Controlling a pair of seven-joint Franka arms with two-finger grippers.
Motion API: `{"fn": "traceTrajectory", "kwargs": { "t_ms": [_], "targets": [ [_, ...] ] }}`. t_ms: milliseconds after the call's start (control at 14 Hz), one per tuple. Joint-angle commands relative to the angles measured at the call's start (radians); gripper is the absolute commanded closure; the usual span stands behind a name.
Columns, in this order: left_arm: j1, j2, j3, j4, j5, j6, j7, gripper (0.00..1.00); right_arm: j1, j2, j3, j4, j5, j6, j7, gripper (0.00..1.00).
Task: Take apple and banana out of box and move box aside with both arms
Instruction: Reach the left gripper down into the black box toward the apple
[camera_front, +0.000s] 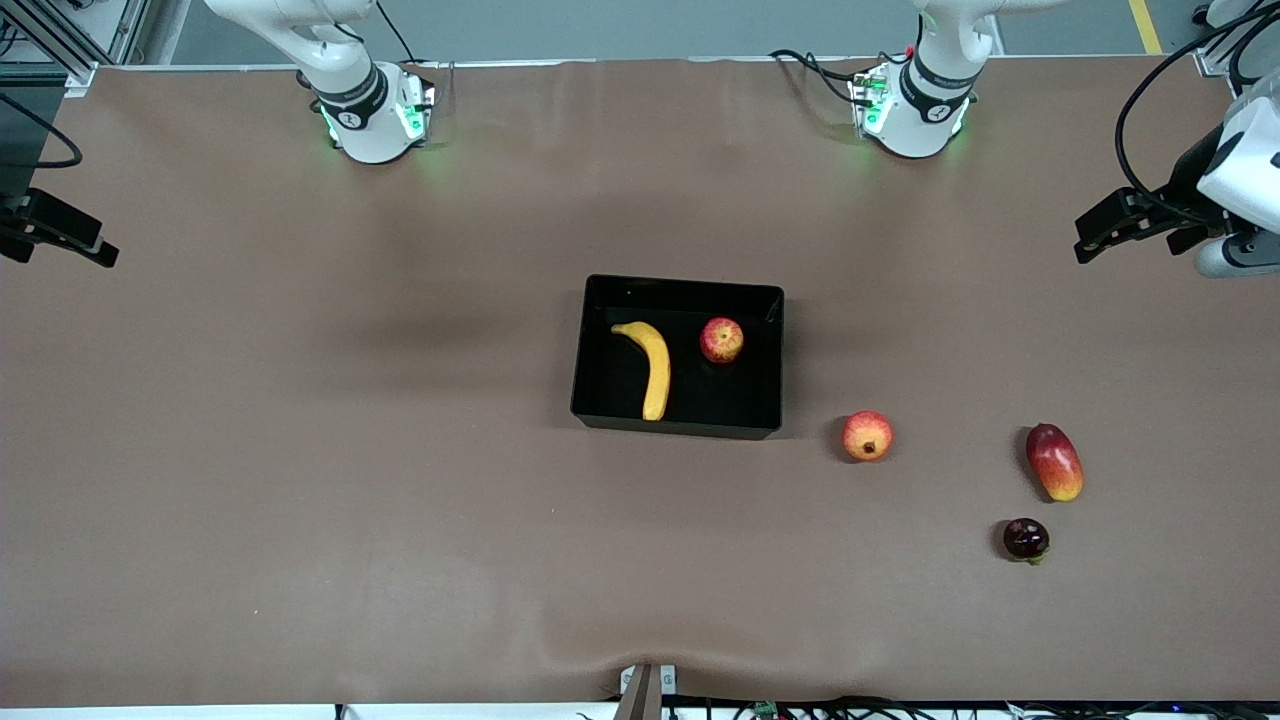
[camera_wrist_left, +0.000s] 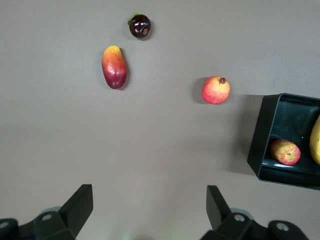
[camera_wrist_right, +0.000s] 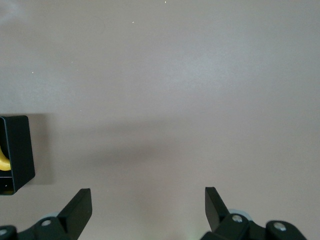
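The black box (camera_front: 676, 428) stands mid-table with the yellow banana (camera_front: 653, 365) and the small red apple (camera_front: 721, 340) lying inside it, apart from each other. My left gripper (camera_front: 1090, 240) hangs open and empty over the left arm's end of the table. In the left wrist view the left gripper (camera_wrist_left: 149, 200) is over bare mat, with the box (camera_wrist_left: 264, 135), apple (camera_wrist_left: 285, 151) and banana (camera_wrist_left: 316, 142) to one side. My right gripper (camera_front: 95, 250) is open over the right arm's end. In the right wrist view the right gripper (camera_wrist_right: 148, 200) holds nothing, and a box corner (camera_wrist_right: 20, 150) shows.
Three other fruits lie on the brown mat toward the left arm's end, nearer the front camera than the box: a red-orange crowned fruit (camera_front: 867, 436), a red-and-yellow mango (camera_front: 1054, 461) and a small dark fruit (camera_front: 1026, 539). The mat toward the right arm's end is bare.
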Motion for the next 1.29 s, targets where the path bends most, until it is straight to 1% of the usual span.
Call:
{"fn": "traceTrajectory", "kwargs": {
  "t_ms": [0, 214, 357, 500, 643, 857, 1071, 1214],
  "targets": [
    [-0.004, 0.013, -0.004, 0.022, 0.018, -0.014, -0.014, 0.0, -0.019, 0.005, 0.011, 0.016, 0.004, -0.01, -0.007, 0.0],
    [-0.013, 0.016, -0.007, 0.023, 0.018, -0.014, -0.017, 0.0, -0.019, 0.005, 0.011, 0.016, 0.004, -0.01, -0.007, 0.0],
    [-0.015, 0.047, -0.014, 0.026, 0.017, -0.014, -0.017, 0.0, -0.019, 0.005, 0.011, 0.016, 0.004, -0.01, -0.007, 0.0],
    [-0.023, 0.082, -0.026, 0.069, 0.018, -0.012, -0.02, 0.0, -0.018, 0.005, 0.011, 0.016, 0.004, -0.01, -0.007, 0.0],
    [-0.042, 0.105, -0.049, 0.068, 0.012, -0.012, -0.078, 0.0, -0.016, 0.005, 0.011, 0.016, 0.004, -0.01, -0.007, 0.0],
    [-0.12, 0.162, -0.06, 0.065, 0.009, 0.012, -0.218, 0.0, -0.019, 0.005, 0.011, 0.016, 0.004, -0.01, -0.007, 0.0],
    [-0.219, 0.235, -0.06, 0.057, 0.017, 0.07, -0.362, 0.0, -0.016, 0.005, 0.011, 0.016, 0.004, -0.01, -0.007, 0.0],
    [-0.277, 0.291, -0.058, 0.046, 0.02, 0.125, -0.424, 0.0, -0.016, 0.005, 0.011, 0.016, 0.005, -0.008, -0.007, 0.0]
  ]
}}
